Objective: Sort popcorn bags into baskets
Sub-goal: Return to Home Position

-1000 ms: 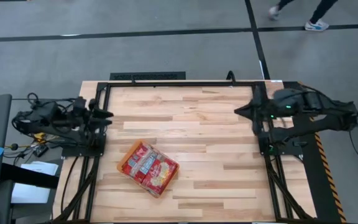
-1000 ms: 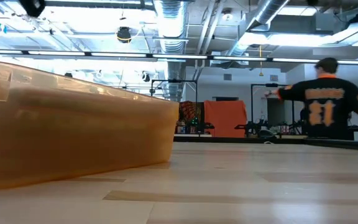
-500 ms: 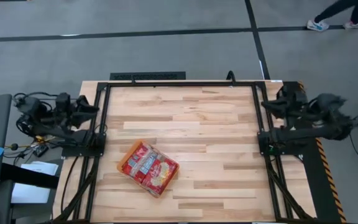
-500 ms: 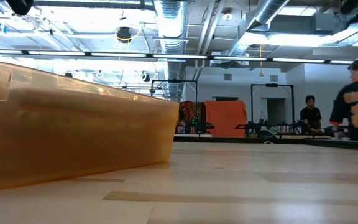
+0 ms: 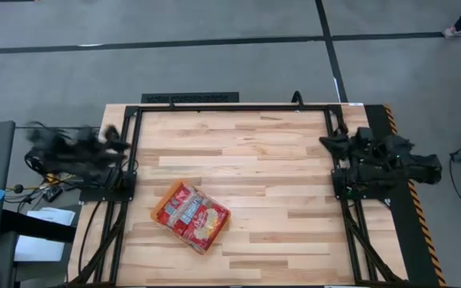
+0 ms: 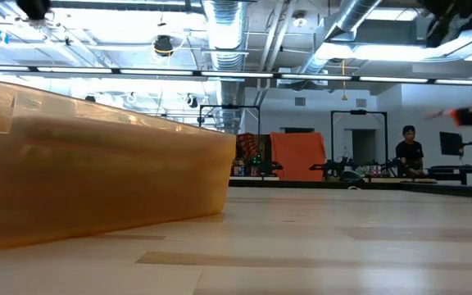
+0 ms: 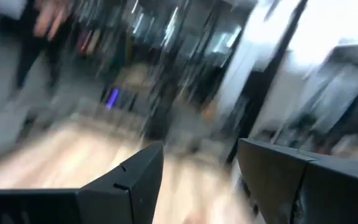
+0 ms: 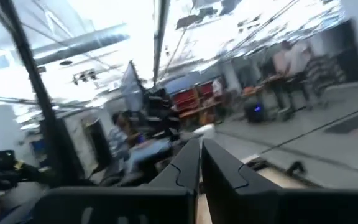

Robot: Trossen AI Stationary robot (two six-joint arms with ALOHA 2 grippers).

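Note:
The orange bin sits on the near-left part of the table, turned at a slant. Several red popcorn bags with cream panels lie flat inside it. In the low view only the bin's translucent wall shows and the bags are hidden. My left gripper is folded back at the table's left edge, open, pointing out into the room. My right gripper is at the right edge, shut. Both are far from the bin.
A black frame runs around the wooden table top. Cables and equipment lie off the left edge. A person stands far off in the room, and others show in the right wrist view.
Both arms have shifted a little outward at their own side edges and are still swinging, with the wrist views blurred. The person in the dark shirt has walked almost out of the low view to the right. The bin and bags have stayed put.

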